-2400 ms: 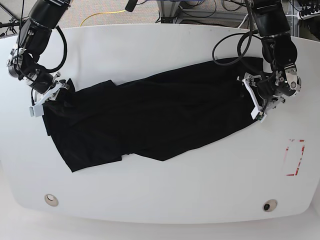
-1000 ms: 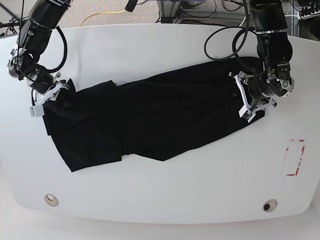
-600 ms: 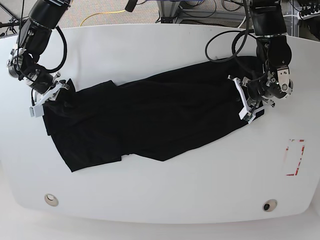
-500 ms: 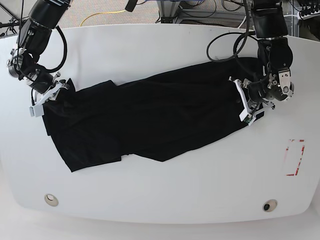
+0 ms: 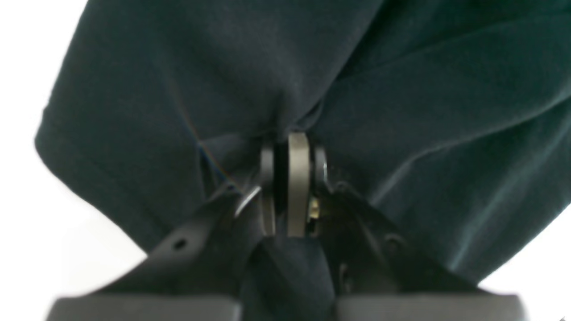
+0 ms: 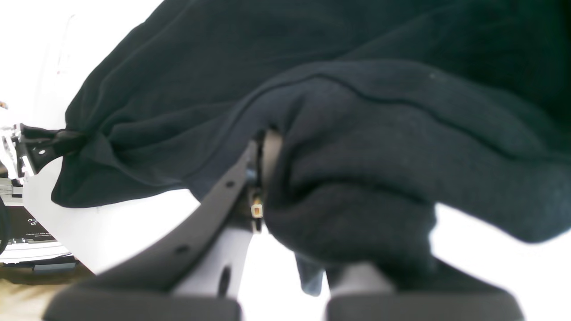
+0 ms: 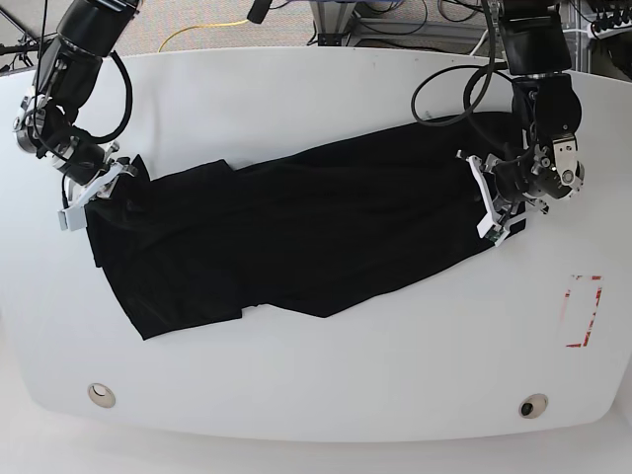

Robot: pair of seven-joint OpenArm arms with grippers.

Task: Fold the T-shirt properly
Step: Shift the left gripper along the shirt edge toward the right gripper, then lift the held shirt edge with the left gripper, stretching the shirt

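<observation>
- T-shirt [image 7: 296, 237]: black, spread crumpled across the white table [image 7: 326, 385], position unchanged
- Left gripper [image 7: 491, 209]: open a second ago, now clenched on the shirt's edge
- Right gripper [image 7: 91, 193]: still clamped on the opposite end

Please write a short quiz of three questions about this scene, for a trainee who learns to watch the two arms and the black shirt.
1. True or false: the large black soft-fabric T-shirt lies neatly folded on the white table.
2. What does the left gripper hold between its fingers?
A. a cable
B. a bunch of T-shirt fabric
C. nothing
3. In the base view, at which end of the T-shirt is the right gripper?

Key:
1. False; it lies spread out and creased.
2. B
3. The left end.
</observation>
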